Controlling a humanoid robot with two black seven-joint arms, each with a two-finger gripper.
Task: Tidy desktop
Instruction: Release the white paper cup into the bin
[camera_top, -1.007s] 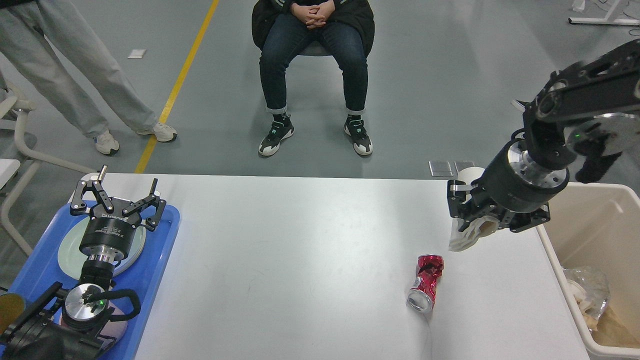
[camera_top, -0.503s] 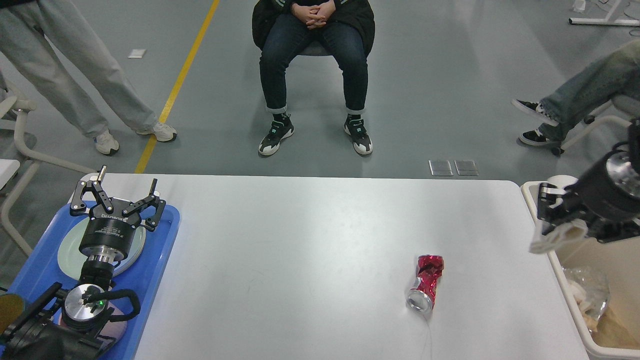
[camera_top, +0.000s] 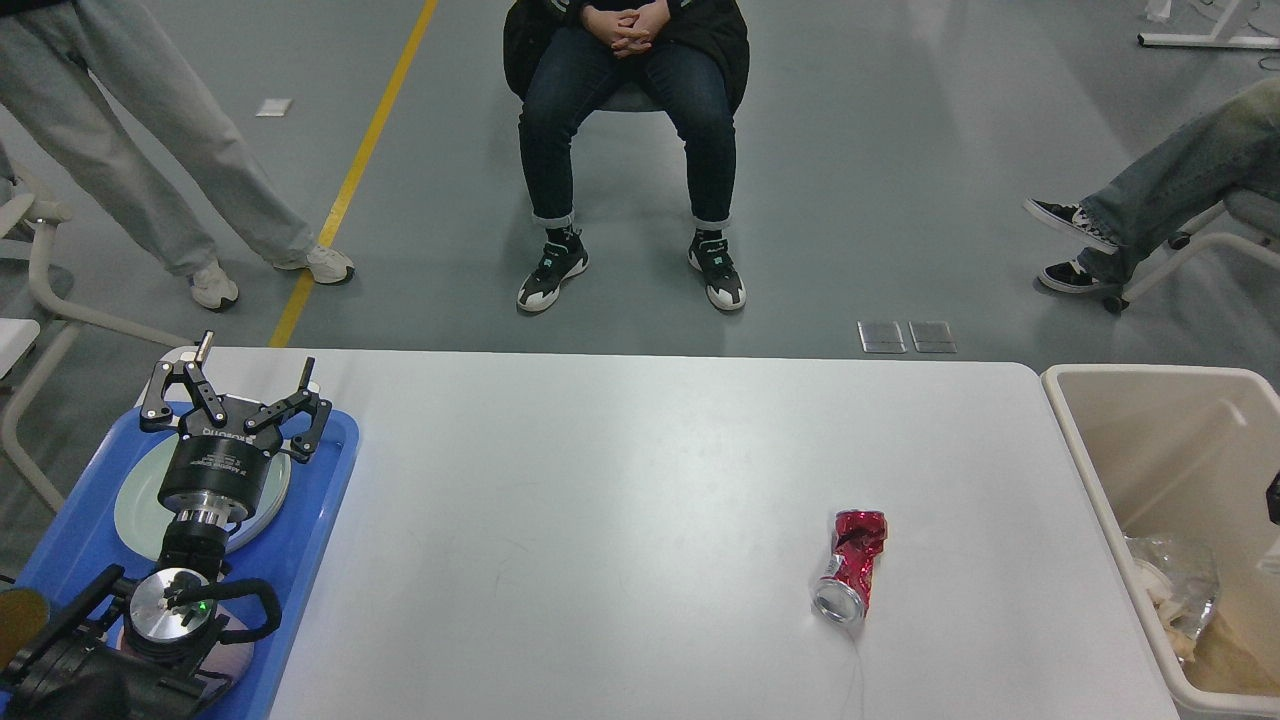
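The desktop (camera_top: 620, 480) fills the lower middle of the frame, white and matte. A crushed red can (camera_top: 853, 564) lies on its side toward the lower right, open end facing the bottom edge; whatever print it carries is too crumpled to read. At lower left the left gripper (camera_top: 238, 388) hangs with its fingers spread wide and holding nothing, above a pale plate (camera_top: 135, 500) in a blue tray (camera_top: 310, 530) — white lettering on the gripper's body is too small to make out. A beige bin (camera_top: 1075, 440) with crumpled waste stands at the right edge. The right gripper is out of frame.
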